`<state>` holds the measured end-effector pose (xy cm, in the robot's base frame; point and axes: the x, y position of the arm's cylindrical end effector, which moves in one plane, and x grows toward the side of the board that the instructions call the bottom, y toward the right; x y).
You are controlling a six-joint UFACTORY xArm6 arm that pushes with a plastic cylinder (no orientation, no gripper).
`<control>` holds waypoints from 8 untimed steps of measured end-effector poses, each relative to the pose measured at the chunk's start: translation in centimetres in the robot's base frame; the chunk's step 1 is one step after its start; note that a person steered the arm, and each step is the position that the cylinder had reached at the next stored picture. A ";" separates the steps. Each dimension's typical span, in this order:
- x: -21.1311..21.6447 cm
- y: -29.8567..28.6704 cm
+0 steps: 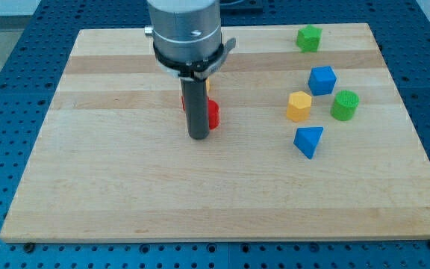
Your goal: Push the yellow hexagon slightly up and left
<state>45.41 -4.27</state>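
Observation:
The yellow hexagon (298, 106) sits on the wooden board (125, 187) right of centre. My tip (198, 137) is well to its left, at the end of the dark rod. The tip stands just in front of a red block (212, 114), which the rod partly hides. A small yellow piece (207, 85) peeks out behind the rod; its shape is hidden.
A blue block (322, 80) lies up and right of the yellow hexagon. A green cylinder (344, 105) lies to its right. A blue triangular block (308, 140) lies just below it. A green block (309, 37) sits near the board's top edge.

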 end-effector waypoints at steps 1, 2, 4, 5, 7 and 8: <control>-0.5 0.0; 0.3 4.9; -0.1 16.6; -0.5 16.8; -4.5 17.2; -5.7 17.2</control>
<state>39.71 12.98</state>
